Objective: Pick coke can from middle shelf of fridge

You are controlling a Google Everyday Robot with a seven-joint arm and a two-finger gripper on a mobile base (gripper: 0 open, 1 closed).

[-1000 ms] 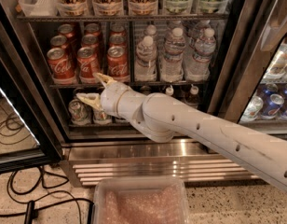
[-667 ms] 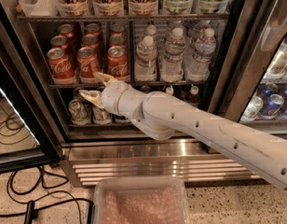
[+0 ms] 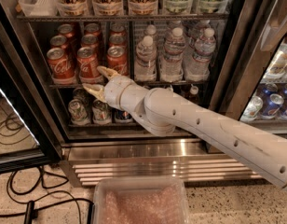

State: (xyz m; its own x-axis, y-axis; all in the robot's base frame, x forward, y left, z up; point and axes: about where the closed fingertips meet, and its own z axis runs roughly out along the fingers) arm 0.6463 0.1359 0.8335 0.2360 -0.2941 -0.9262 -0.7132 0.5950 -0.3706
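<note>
Several red coke cans stand in rows at the left of the middle shelf (image 3: pixel 69 84) of the fridge (image 3: pixel 134 150); the front ones are at the left (image 3: pixel 57 65), in the middle (image 3: pixel 87 62) and at the right (image 3: pixel 117 59). My gripper (image 3: pixel 98 80) is open just in front of the shelf's front rail, below the gap between the middle and right front cans. Its upper fingertip (image 3: pixel 105 71) is close to the base of the right front can, and its lower fingertip (image 3: pixel 92 89) hangs below the rail. It holds nothing.
Water bottles (image 3: pixel 174 55) fill the right of the middle shelf. Silver-green cans (image 3: pixel 78 111) stand on the lower shelf. Clear bins (image 3: pixel 34 1) sit on the top rack. The open glass door (image 3: pixel 17 125) is at the left, cables (image 3: pixel 22 204) lie on the floor, and a clear tub (image 3: pixel 139 202) is below. Blue cans (image 3: pixel 271 104) stand in the neighbouring cooler.
My gripper has risen and shifted slightly right, from in front of the lower shelf's cans up to the middle shelf's rail, nearer the front coke cans.
</note>
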